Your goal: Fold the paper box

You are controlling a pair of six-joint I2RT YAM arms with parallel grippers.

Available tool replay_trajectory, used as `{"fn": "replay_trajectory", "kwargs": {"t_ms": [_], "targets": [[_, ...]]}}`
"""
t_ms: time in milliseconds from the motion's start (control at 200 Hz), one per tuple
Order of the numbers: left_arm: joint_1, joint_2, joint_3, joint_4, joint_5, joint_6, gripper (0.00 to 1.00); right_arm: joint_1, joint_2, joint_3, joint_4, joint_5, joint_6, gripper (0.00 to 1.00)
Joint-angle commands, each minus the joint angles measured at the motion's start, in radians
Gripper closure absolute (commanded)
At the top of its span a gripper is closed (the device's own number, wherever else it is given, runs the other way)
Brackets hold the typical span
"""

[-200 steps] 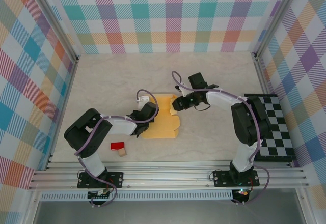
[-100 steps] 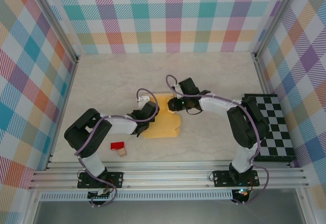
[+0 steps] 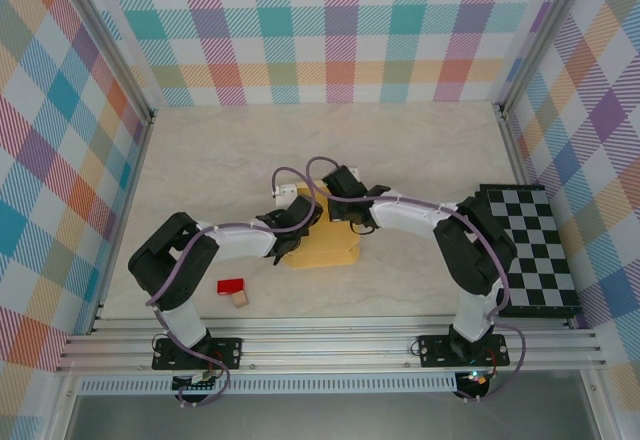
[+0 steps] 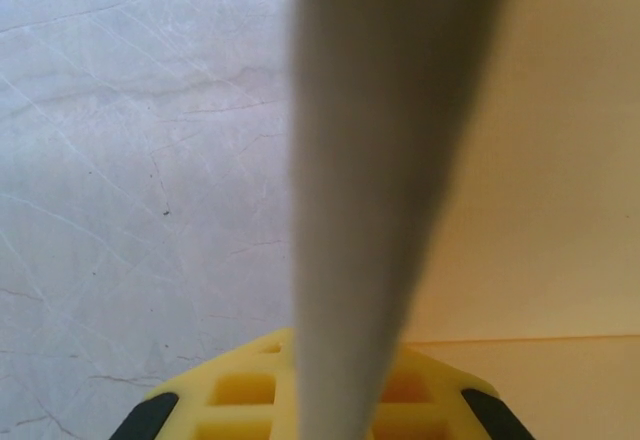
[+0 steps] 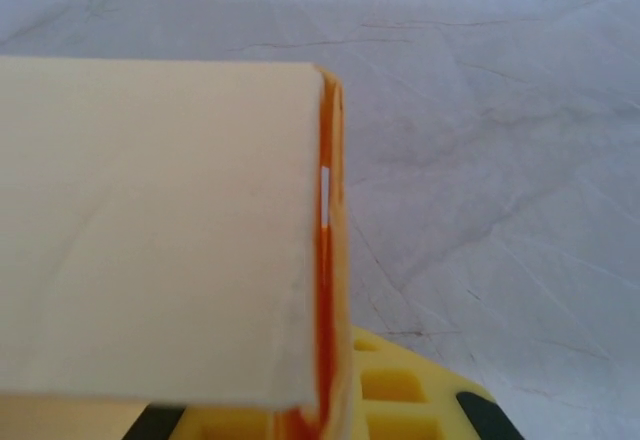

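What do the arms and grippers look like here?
The left arm and right arm match: black joint housings, white link shells, loose lilac cables. Fingers are yellow plastic with square cut-outs, black at the outer corners.

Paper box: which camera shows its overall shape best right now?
Top external: it shows most of the paper box, arms covering its far edge. Left wrist shows a blurred flat panel; right wrist, one pale panel close up.
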Motion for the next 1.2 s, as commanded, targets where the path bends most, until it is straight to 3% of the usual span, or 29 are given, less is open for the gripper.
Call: {"fn": "replay_trajectory", "kwargs": {"t_ms": [0,170,520,745,1000,1195], "targets": [[-0.019,0.008,0.041,-0.033,-0.027,-0.058,0.88,0.019,0.049,0.057,-0.191,0.181,0.152,1.00],[-0.021,0.013,0.057,-0.068,-0.036,-0.080,0.88,0.020,0.069,0.089,-0.354,0.265,0.326,1.00],[-0.021,0.016,0.064,-0.082,-0.033,-0.100,0.88,0.017,0.113,0.132,-0.409,0.235,0.407,0.95],[-0.019,0.024,0.066,-0.090,-0.037,-0.101,0.88,0.017,0.087,0.108,-0.357,0.188,0.395,0.91],[-0.020,0.037,0.071,-0.101,-0.054,-0.094,0.88,-0.025,-0.067,-0.098,0.002,-0.054,0.309,0.86],[-0.021,0.062,0.088,-0.122,-0.064,-0.100,0.88,-0.038,-0.105,-0.118,-0.003,-0.071,0.273,0.79]]}}
